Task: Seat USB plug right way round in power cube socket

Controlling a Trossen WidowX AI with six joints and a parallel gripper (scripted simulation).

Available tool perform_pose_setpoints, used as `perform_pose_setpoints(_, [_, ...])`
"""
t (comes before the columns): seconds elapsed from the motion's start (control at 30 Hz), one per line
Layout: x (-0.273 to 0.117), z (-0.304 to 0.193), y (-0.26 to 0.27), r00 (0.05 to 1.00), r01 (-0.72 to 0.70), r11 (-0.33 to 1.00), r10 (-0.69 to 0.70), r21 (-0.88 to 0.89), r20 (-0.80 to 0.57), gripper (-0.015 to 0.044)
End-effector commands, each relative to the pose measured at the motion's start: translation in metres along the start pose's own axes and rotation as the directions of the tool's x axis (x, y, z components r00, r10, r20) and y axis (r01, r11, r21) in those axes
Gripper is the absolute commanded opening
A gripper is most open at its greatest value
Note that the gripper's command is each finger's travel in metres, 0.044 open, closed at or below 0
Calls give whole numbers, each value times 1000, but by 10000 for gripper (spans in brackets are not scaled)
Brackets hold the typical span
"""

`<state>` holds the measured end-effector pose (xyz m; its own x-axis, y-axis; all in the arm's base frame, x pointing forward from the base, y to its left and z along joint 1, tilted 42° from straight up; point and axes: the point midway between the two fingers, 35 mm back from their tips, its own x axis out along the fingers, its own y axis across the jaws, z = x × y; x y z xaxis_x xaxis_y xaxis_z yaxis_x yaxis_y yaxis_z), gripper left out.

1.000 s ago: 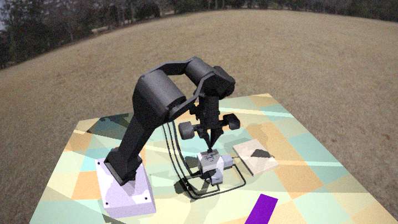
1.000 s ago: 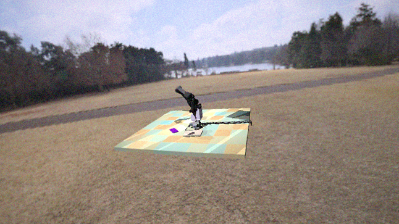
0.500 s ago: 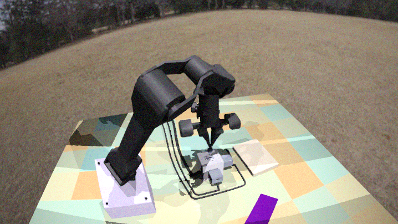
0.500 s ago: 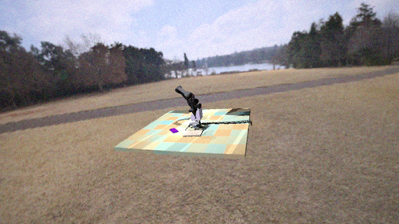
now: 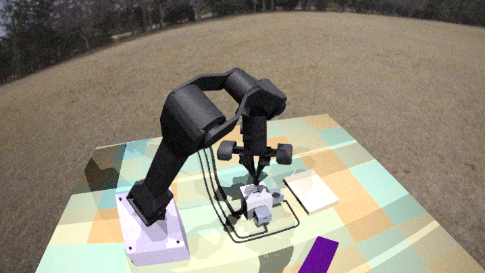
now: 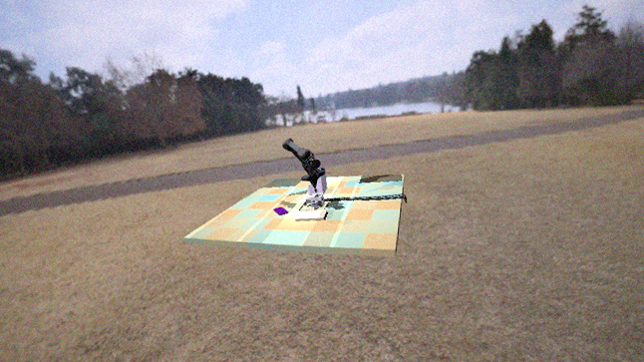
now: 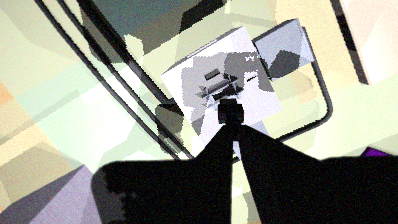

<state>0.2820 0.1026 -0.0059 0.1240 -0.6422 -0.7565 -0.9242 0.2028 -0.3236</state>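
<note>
Patchwork tabletop (image 5: 371, 176) (image 6: 281, 236) beneath power cube (image 5: 259, 200) (image 7: 265, 102).

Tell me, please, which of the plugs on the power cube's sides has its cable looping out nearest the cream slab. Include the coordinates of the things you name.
The pale plug (image 5: 277, 195) (image 7: 285, 50) on the cube's slab-facing side; the other side plug faces the purple strip.
</note>
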Motion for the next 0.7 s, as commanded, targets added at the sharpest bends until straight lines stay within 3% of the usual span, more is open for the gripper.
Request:
perform_pose_setpoints(0.0, [0,0,0,1000,-1,994,1,109,-1,0])
perform_pose_setpoints(0.67, [0,0,0,1000,0,806,1,592,-1,0])
